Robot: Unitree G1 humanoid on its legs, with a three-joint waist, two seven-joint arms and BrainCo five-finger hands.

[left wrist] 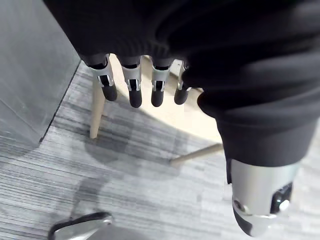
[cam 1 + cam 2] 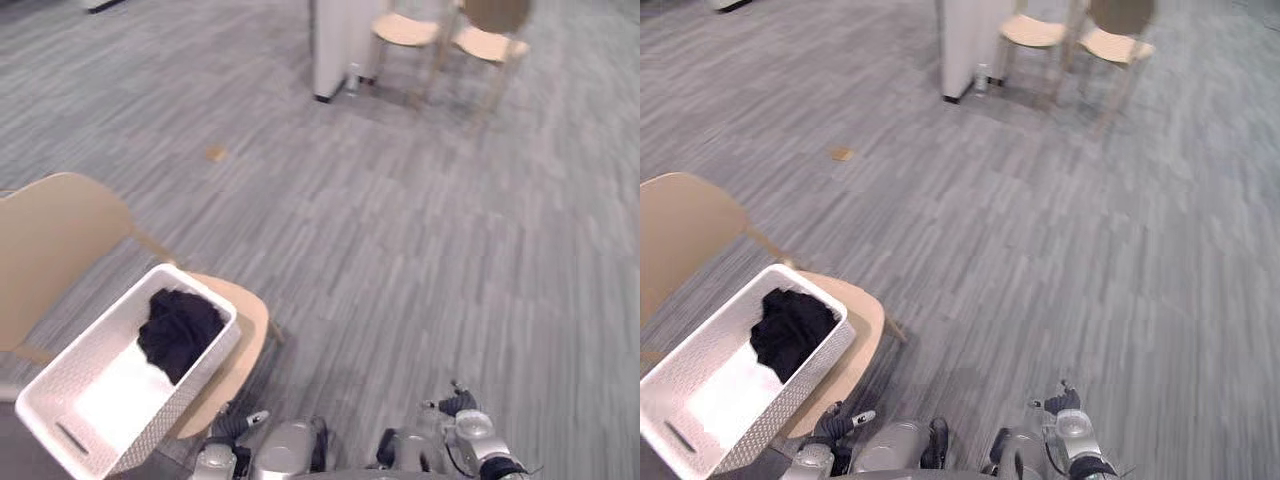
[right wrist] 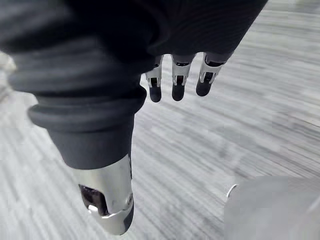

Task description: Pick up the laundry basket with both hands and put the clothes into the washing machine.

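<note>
Left hand [image 1: 165, 45] and right hand [image 3: 165, 35] hang loose-fingered, empty.

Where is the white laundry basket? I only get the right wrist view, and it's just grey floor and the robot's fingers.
Observer: The white woven-pattern plastic laundry basket sits on the seat of a light wooden chair, on the robot's left side.
Operator: Is the other hand holding it?
Observer: No. The left hand hangs open near the chair's legs, apart from the basket, with nothing in it.
</note>
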